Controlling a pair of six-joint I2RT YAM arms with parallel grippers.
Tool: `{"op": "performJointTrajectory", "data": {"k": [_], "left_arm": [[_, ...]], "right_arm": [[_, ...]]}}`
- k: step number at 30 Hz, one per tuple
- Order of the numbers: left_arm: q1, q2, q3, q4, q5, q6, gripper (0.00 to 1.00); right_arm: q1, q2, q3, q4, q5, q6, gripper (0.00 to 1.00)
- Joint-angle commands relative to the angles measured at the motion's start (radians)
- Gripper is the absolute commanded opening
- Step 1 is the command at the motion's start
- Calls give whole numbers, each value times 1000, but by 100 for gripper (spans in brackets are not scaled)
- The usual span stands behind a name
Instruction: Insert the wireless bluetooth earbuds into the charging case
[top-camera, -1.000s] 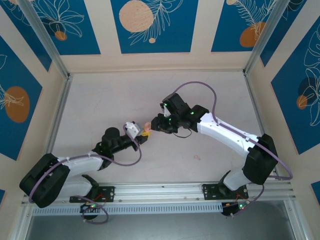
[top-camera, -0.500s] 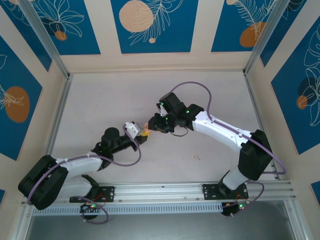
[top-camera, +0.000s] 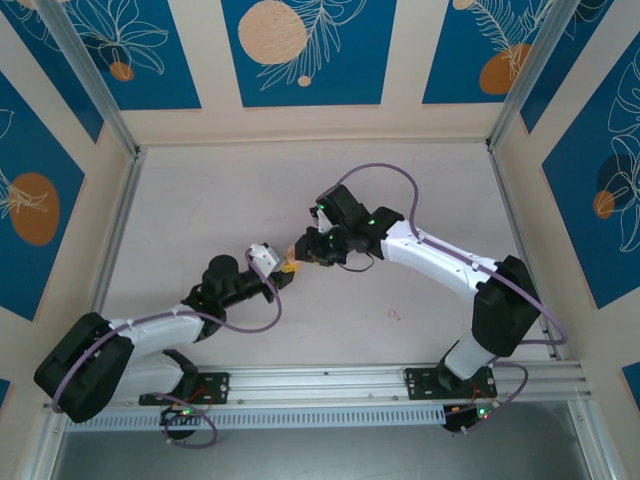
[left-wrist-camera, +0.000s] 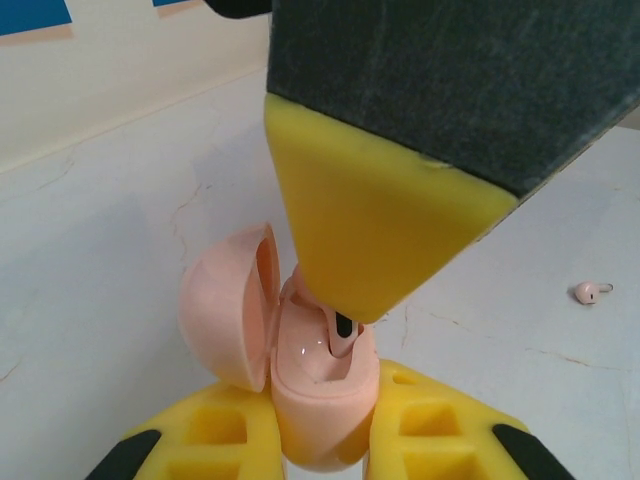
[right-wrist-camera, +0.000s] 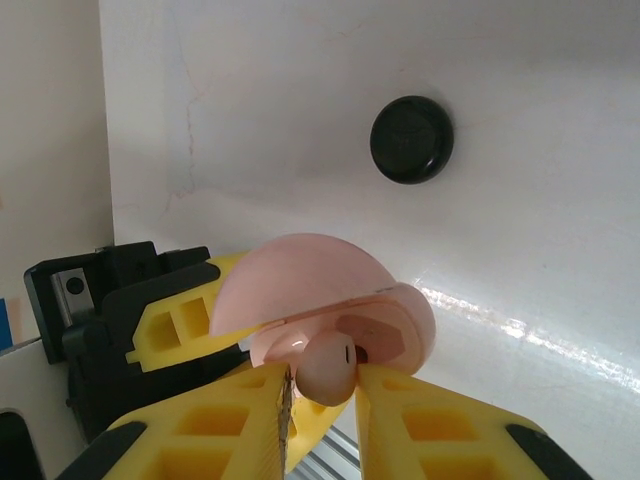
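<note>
Risk: earbud (right-wrist-camera: 325, 375) pinched in your right gripper (right-wrist-camera: 322, 405) looks half-seated in case (left-wrist-camera: 318, 390) clamped by left gripper (left-wrist-camera: 322, 440); release now and it may tip out.

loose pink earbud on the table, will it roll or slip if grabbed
The loose pink earbud looks tiny and rounded, so probably very light and apt to skid on the smooth table. Its short stem should stop it rolling far. The curved shell may squirt out of a grip.

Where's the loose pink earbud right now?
The tiny pale pink earbud lies on the white table, right of centre in the top view, between the right arm and the front rail.
</note>
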Motion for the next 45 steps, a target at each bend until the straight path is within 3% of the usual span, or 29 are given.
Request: {"op": "performJointTrajectory", "data": {"k": [1, 14, 25, 34, 45], "left_arm": [[-13, -20, 9, 1, 18, 22, 14], [-13, -39, 10, -35, 59, 26, 14], [-13, -27, 18, -11, 145, 0, 14], [-13, 2, 45, -3, 257, -26, 14], [-13, 11, 62, -5, 295, -44, 15]], "right_arm": [[9, 20, 45, -18, -35, -48, 24], [9, 49, 91, -107, -64, -223, 21], [9, 28, 83, -160, -114, -525, 20], [-2, 10, 53, -173, -211, -753, 20], [-37, -37, 18, -171, -335, -874, 22]]}}
